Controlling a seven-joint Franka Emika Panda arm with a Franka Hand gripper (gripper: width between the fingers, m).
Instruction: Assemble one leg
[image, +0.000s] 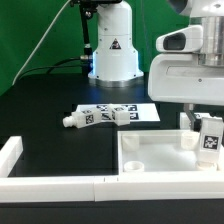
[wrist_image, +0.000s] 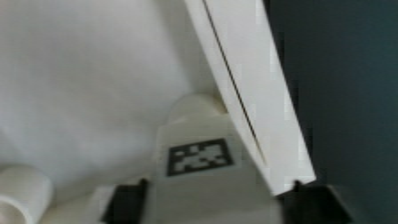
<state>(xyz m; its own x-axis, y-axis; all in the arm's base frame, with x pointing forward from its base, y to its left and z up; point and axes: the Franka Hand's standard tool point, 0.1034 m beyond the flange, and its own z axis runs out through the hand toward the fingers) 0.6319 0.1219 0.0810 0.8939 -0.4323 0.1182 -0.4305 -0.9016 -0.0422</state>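
Observation:
My gripper (image: 207, 122) hangs at the exterior view's right, over the near right corner of the white tabletop (image: 160, 152). It is closing on a white leg (image: 209, 137) with a black marker tag, standing upright. In the wrist view the leg (wrist_image: 201, 150) fills the gap between the two dark fingers (wrist_image: 127, 200), my gripper (wrist_image: 217, 205) closing on its sides, with the tabletop (wrist_image: 89, 80) beneath. Its lower end is hidden. A second short white part (image: 188, 139) stands on the tabletop beside it and shows at the wrist view's edge (wrist_image: 18, 192).
Two loose white legs (image: 75, 120) (image: 124, 116) with tags lie on the black table by the marker board (image: 140, 108). A white rail (image: 45, 184) runs along the front and turns up at the left (image: 10, 152). The robot base (image: 113, 50) stands behind.

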